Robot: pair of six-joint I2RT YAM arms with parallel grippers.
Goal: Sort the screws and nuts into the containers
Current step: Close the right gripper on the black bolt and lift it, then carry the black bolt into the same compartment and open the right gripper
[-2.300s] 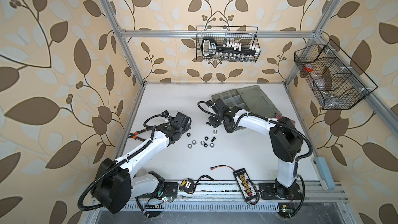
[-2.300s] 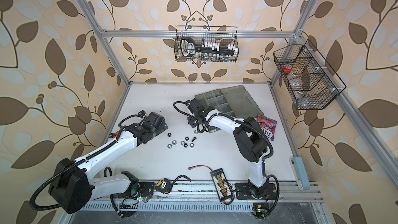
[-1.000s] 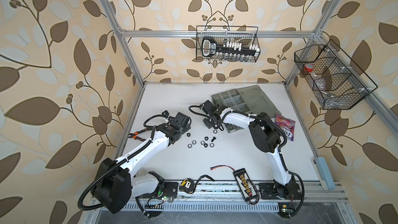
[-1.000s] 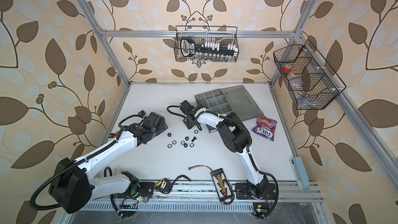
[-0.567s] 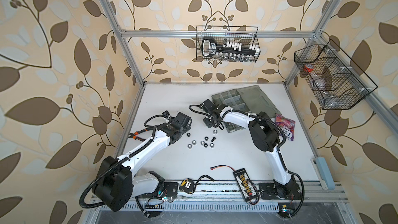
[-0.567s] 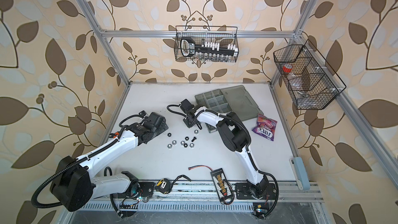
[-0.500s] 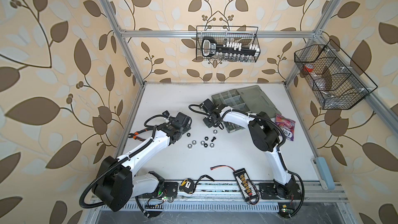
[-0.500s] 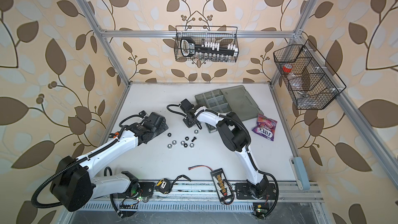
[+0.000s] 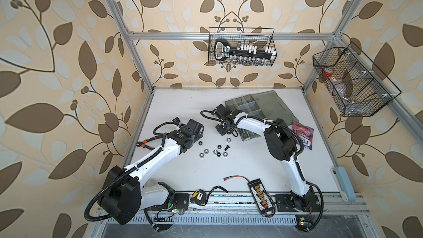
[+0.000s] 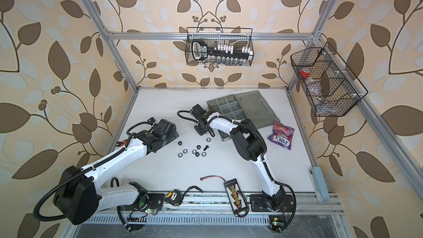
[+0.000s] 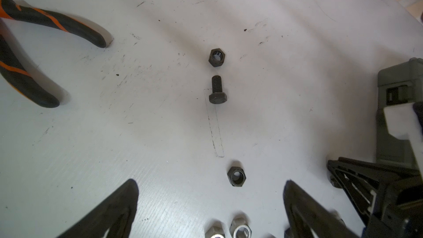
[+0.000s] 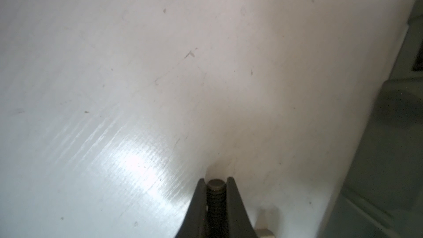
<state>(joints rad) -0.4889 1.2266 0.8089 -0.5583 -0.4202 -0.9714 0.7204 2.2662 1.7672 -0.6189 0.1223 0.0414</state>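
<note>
My right gripper (image 12: 216,180) is shut on a dark screw (image 12: 216,194), whose threaded shaft shows between the fingers just above the white table. In both top views this gripper (image 9: 223,130) (image 10: 201,131) hangs left of the grey organizer case (image 9: 246,105) (image 10: 226,106) with its open containers. Several loose nuts (image 9: 215,151) and a black screw (image 9: 227,147) lie in the middle of the table. My left gripper (image 11: 210,182) (image 9: 198,135) stands open over them; a black nut (image 11: 237,176) lies between its fingertips, with a black screw (image 11: 217,90) and another black nut (image 11: 217,57) beyond.
Orange-and-black pliers (image 11: 34,42) lie near the left arm. A candy bag (image 9: 303,135) sits right of the case. A connector board (image 9: 259,193) and a tape measure (image 9: 198,196) lie at the front edge. Wire baskets (image 9: 241,49) (image 9: 350,83) hang on the walls.
The right gripper has moved left, away from the case, come down to the table and closed on the screw. The left arm has stayed put with its gripper open.
</note>
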